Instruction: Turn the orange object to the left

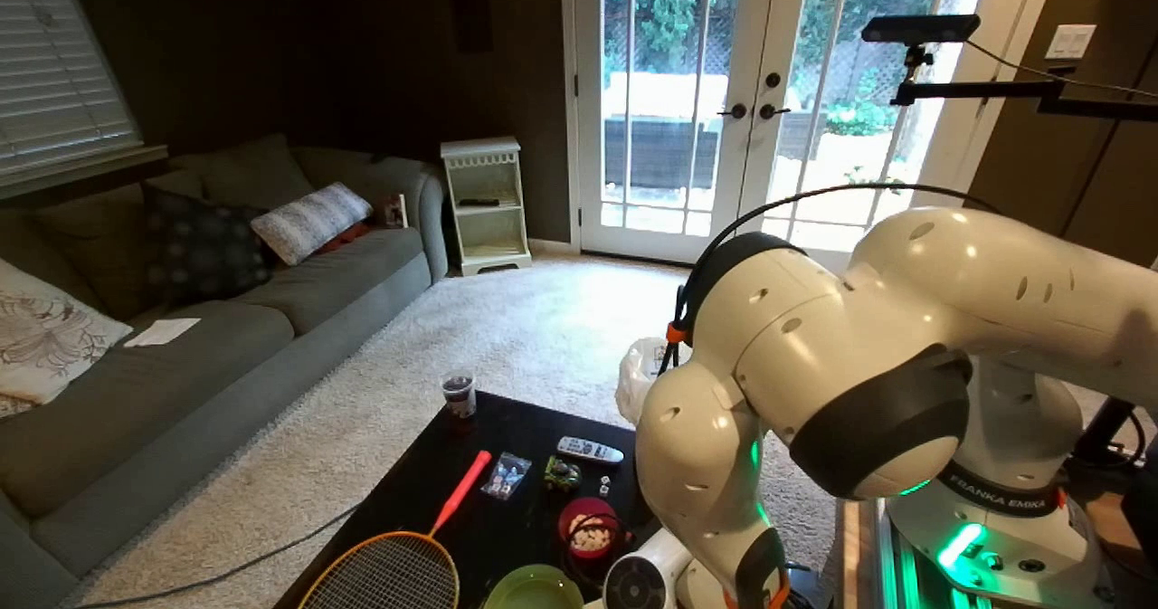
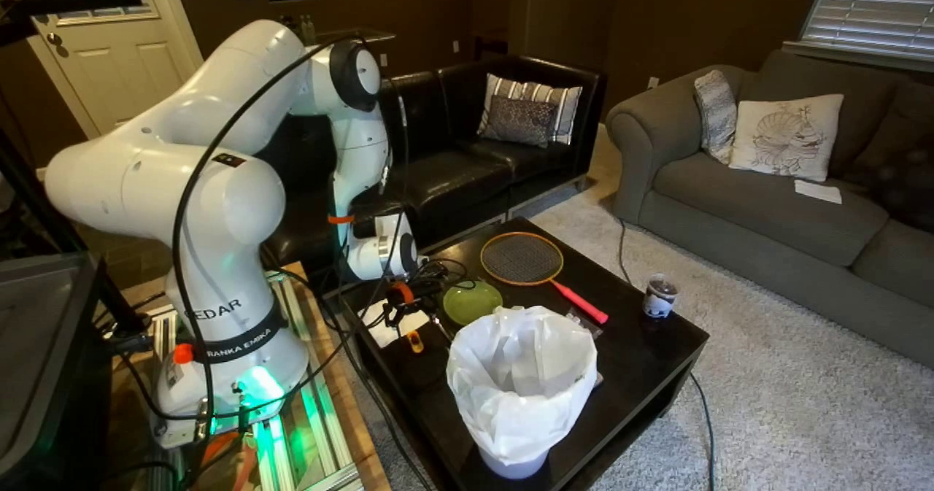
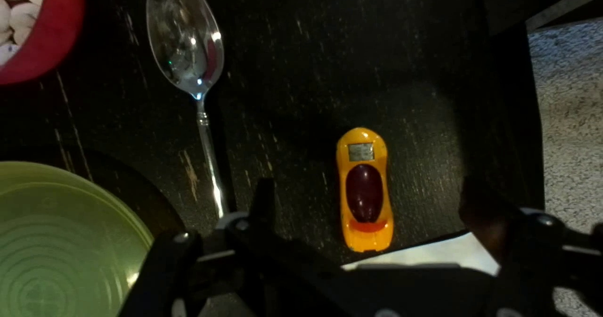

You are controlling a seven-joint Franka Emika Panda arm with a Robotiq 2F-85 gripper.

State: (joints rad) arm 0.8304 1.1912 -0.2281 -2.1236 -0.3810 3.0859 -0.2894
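The orange object is a small orange-yellow toy car (image 3: 366, 234) with a dark red canopy, lying on the dark table. Its long side runs up and down the wrist view, and its red-striped end is close to a white paper. It also shows in an exterior view (image 2: 415, 341); I do not see it in the view from the opposite end. My gripper (image 3: 368, 190) is open and empty, one finger on each side of the car with gaps on both sides. In an exterior view the gripper (image 2: 413, 322) hangs low over the table by the car; its exact height is unclear.
A spoon (image 3: 186, 39), a green bowl (image 3: 61, 241) and a red bowl (image 3: 52, 44) with pale pieces lie left of the car. The white paper (image 3: 433, 253) is beside it. A racket (image 2: 522, 257) and a lined white bin (image 2: 522, 381) are farther off. The table edge is to the right.
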